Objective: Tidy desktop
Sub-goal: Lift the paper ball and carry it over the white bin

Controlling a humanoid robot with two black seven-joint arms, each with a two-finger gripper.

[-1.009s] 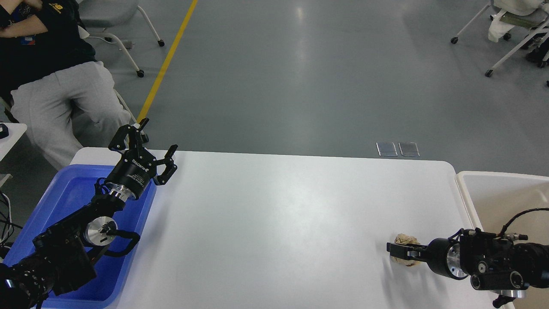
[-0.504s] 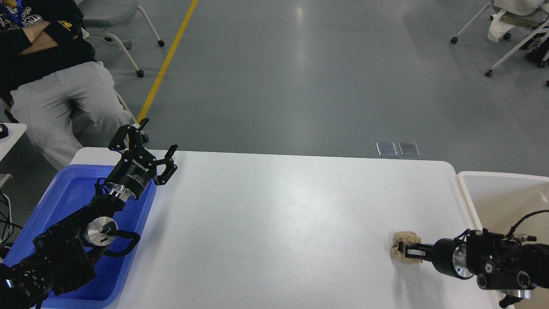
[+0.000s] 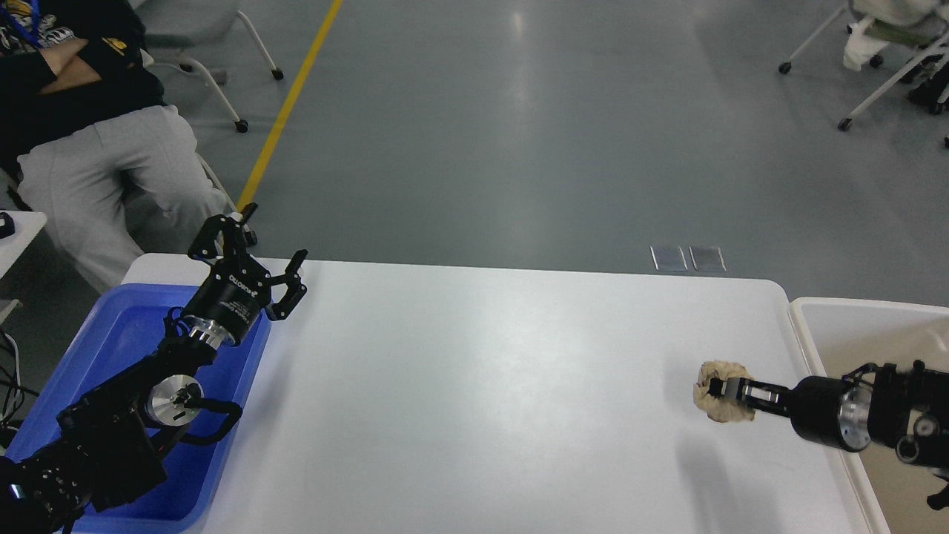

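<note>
The desktop (image 3: 474, 386) is a broad, glossy white rectangle with rounded corners, filling the lower half of the head view and catching soft reflections from the lights overhead. Its surface looks smooth and mostly bare. Our right gripper (image 3: 718, 387) reaches in from the right edge and has its fingers closed on a crumpled beige paper ball (image 3: 721, 401); a faint shadow on the white surface lies below and left of the ball, apart from it, so the ball appears lifted clear. Just beside the desktop's right edge sits an off-white bin (image 3: 852, 319). At the left end a blue tray (image 3: 122, 326) sits on the desktop, and our left gripper (image 3: 271, 245) hangs over its far corner with fingers spread wide, holding nothing.
</note>
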